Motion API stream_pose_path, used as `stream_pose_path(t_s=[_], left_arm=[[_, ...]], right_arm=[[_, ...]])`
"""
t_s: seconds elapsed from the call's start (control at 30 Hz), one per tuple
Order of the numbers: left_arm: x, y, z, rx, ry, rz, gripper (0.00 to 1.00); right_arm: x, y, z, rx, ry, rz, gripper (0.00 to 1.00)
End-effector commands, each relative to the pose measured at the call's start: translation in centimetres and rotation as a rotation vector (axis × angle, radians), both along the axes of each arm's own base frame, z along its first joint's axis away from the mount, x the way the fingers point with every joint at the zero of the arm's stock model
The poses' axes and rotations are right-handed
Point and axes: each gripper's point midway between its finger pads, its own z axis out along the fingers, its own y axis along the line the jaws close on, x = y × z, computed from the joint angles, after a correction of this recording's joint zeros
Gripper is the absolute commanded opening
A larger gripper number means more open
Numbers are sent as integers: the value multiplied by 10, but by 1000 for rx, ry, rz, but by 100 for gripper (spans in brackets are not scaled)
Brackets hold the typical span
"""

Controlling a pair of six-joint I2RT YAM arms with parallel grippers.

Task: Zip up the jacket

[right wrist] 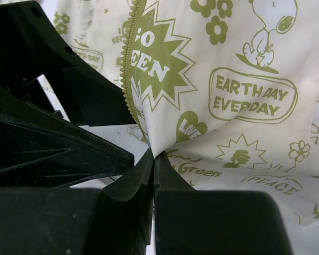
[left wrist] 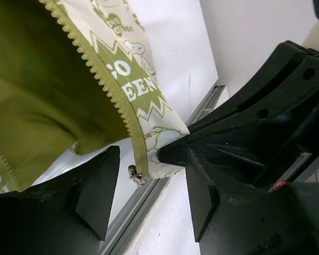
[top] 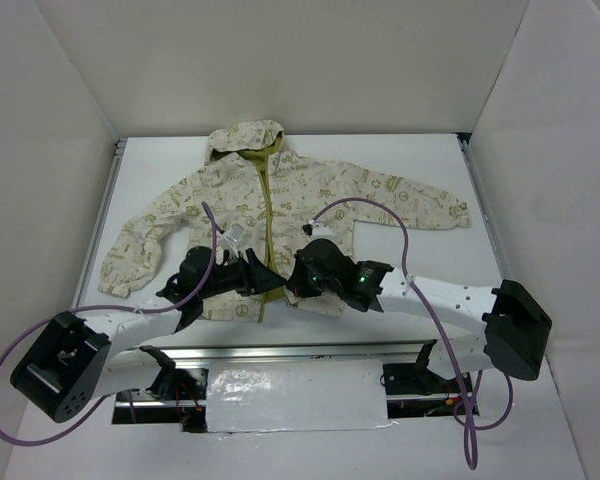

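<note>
The cream jacket (top: 310, 195) with olive doodle print lies flat on the table, hood at the far side. Its olive zipper (top: 270, 200) runs down the middle to the hem. My left gripper (top: 261, 282) is open at the hem. In the left wrist view (left wrist: 149, 194) the zipper's toothed edge (left wrist: 109, 85) and its metal end piece (left wrist: 134, 174) hang between the fingers, untouched, with olive lining (left wrist: 37, 90) showing. My right gripper (top: 293, 284) is shut on the jacket's lower hem corner (right wrist: 165, 141) just right of the zipper, as the right wrist view (right wrist: 154, 155) shows.
A metal rail (top: 300, 350) runs along the table's near edge right below the hem, also in the left wrist view (left wrist: 138, 207). White walls close in the left, right and back. A silver taped patch (top: 295, 400) lies between the arm bases. Purple cables (top: 400, 225) loop over the jacket.
</note>
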Motion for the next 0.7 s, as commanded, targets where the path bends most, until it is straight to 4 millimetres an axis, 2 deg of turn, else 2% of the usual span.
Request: stream_pose_path(t_s=[0.0,0.13,0.2,0.23,0.3,0.33,0.37,0.43,0.47,0.53,0.57,0.6,0.67], left_arm=[[1,-8,25,-79,-112,-39,64],[-2,-10,26,-118,-145,-61,64],[-7,-13,30,-157,-154,-88,55],[-8,-13,27,-162,-146,-91,47],[-9,-15,29,-181,-146,-103,20],[-9,-15,28,-179,-141,-104,20],[-9,-15,28,-181,-144,-104,11],[-8,-15,28,-178,-144,-97,1],[-8,-14,24,-161,-132,-94,0],[-6,-13,27,-150,-149,-87,0],[-6,-13,25,-138,-139,-86,0],[-5,-13,28,-137,-146,-87,0],[-7,-13,34,-141,-165,-91,0]], right_arm=[[-1,8,24,95,-40,12,0],[-5,13,28,126,-35,37,0],[-5,13,27,126,-33,41,0],[-4,12,26,123,-30,37,0],[-3,9,24,115,-29,29,0],[-2,7,24,114,-28,26,0],[-2,6,26,119,-33,23,0],[0,1,25,119,-38,15,0],[-1,0,29,130,-49,24,3],[-3,-3,31,147,-79,49,24],[-9,-2,39,182,-88,92,41],[-12,-6,33,187,-91,115,45],[-20,-2,47,259,-148,203,53]])
